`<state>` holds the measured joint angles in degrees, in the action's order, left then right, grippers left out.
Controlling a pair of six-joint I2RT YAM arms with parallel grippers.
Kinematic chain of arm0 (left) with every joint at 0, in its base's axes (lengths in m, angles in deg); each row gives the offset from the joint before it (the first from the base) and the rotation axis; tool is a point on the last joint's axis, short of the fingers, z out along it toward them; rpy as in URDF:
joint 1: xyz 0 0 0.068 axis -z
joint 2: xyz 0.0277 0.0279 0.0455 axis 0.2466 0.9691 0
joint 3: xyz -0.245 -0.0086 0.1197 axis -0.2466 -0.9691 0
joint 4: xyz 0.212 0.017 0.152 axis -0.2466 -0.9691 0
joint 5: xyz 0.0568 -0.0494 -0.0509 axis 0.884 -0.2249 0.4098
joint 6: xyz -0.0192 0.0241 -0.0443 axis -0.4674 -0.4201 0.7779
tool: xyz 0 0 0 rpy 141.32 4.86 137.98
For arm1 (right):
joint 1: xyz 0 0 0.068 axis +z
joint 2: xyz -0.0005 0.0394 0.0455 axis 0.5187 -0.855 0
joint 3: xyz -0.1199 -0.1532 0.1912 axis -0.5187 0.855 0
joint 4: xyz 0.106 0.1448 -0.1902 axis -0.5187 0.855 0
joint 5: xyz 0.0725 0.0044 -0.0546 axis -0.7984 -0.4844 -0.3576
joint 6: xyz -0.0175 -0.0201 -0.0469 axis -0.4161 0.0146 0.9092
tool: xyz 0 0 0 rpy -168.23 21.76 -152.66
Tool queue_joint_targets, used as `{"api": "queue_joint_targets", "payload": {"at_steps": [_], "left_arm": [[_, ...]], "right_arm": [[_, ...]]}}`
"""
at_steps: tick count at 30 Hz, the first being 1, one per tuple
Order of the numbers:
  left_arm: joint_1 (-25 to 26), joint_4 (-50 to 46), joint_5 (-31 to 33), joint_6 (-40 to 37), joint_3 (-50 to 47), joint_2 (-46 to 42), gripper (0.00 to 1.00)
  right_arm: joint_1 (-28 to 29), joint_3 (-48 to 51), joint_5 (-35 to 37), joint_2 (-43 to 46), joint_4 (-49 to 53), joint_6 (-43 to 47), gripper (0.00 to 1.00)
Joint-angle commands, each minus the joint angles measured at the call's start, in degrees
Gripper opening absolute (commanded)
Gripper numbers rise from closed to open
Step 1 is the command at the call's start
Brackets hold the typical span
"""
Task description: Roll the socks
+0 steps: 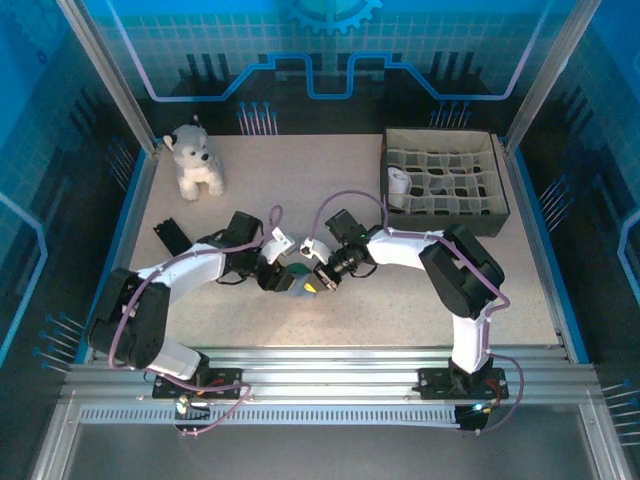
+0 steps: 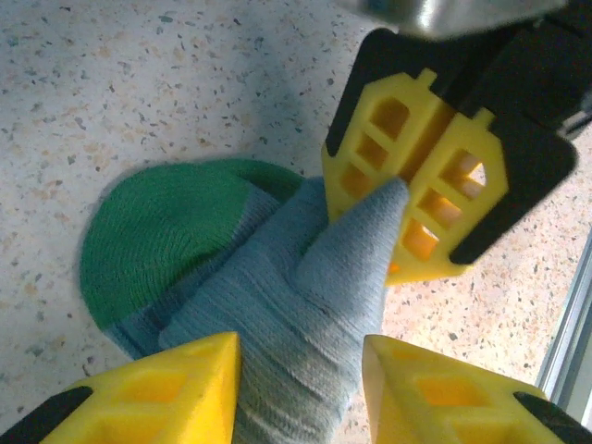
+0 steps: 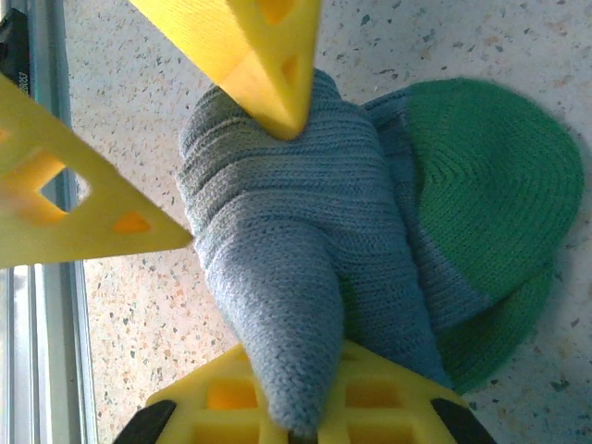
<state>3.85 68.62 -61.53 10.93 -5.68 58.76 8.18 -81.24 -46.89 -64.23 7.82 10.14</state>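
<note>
One of the socks [image 1: 298, 281], teal-green at the toe [image 2: 166, 231] and grey-blue along the body, lies bunched on the table between my two grippers. My right gripper [image 3: 305, 421] is shut on a raised fold of its grey-blue fabric, and in the left wrist view this right gripper [image 2: 412, 199] pinches that fold from the far side. My left gripper [image 2: 301, 388] straddles the sock's body. One of its fingers touches the fabric and a sliver of table shows beside the other. Seen from the right wrist, the left gripper [image 3: 236, 180] spans the sock from above. The green toe [image 3: 481, 185] lies flat.
A white-grey plush dog [image 1: 194, 160] sits at the back left. A dark divided box [image 1: 497, 200] stands at the back right with a white bundle [image 1: 399, 182] in one left compartment. The metal rail [image 3: 51, 305] at the table's near edge runs close beside the grippers.
</note>
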Motion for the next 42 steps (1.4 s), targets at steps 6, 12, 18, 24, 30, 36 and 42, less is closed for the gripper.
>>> {"api": "queue_joint_targets", "payload": {"at_steps": [6,12,18,24,30,36,42], "left_arm": [[0.92,-6.52,-1.51,-0.74,6.26,6.64,0.30],[1.38,-7.33,-1.62,-0.94,6.13,8.14,0.26],[1.38,-9.86,1.28,3.96,8.15,10.43,0.20],[1.65,-11.97,5.62,9.58,9.60,11.57,0.16],[2.56,-10.68,7.88,17.64,10.43,9.92,0.15],[4.91,-9.74,11.36,25.94,11.61,10.27,0.14],[8.02,-8.18,16.19,33.94,10.85,9.41,0.14]], "right_arm": [[-2.20,1.46,1.02,-2.14,4.85,-1.42,0.00],[-3.03,2.71,0.16,-1.67,2.74,-2.50,0.00],[-4.33,5.19,0.20,-0.56,-1.85,-5.92,0.10],[-4.79,8.20,3.45,2.47,-6.82,-9.67,0.33],[-5.06,10.46,8.80,7.57,-9.14,-13.95,0.42],[-5.46,11.61,14.55,13.86,-8.64,-21.91,0.46],[-5.36,13.41,19.25,20.10,-5.26,-36.42,0.47]]}}
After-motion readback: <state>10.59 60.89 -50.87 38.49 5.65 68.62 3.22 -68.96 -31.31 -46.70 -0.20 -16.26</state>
